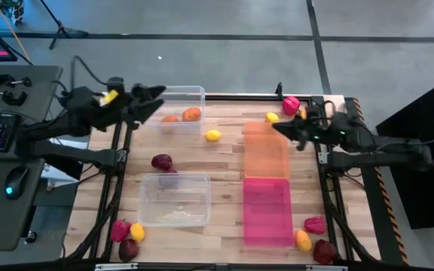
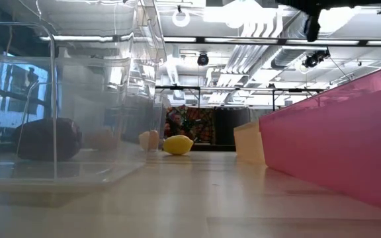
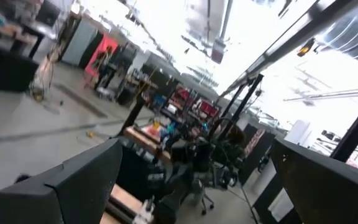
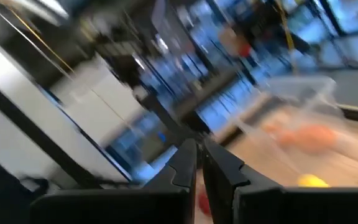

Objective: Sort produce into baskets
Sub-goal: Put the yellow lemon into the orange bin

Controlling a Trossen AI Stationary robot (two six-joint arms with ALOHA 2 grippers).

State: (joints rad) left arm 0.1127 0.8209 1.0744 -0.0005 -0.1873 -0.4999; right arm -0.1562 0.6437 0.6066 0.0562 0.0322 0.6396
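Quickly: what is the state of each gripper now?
Left gripper: jaws open, holding nothing.
Right gripper: jaws closed, nothing held.

Table [image 1: 224, 162]: pale wood planks, smooth with a satin sheen.
Clear bins [image 1: 174, 199]: transparent glossy plastic.
Orange bin [image 1: 266, 150]: translucent plastic, smooth.
Pink bin [image 1: 267, 213]: translucent plastic, glossy walls.
Lemon [image 2: 178, 145]: smooth, slightly shiny yellow skin.
Arms [image 1: 74, 124]: dark, matt finish.
Floor [image 1: 202, 60]: grey, smooth, dull.

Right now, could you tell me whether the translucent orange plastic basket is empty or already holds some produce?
Empty. In the high view the translucent orange plastic basket shows only bare table through its floor; the nearest piece, a yellow fruit, lies outside it.
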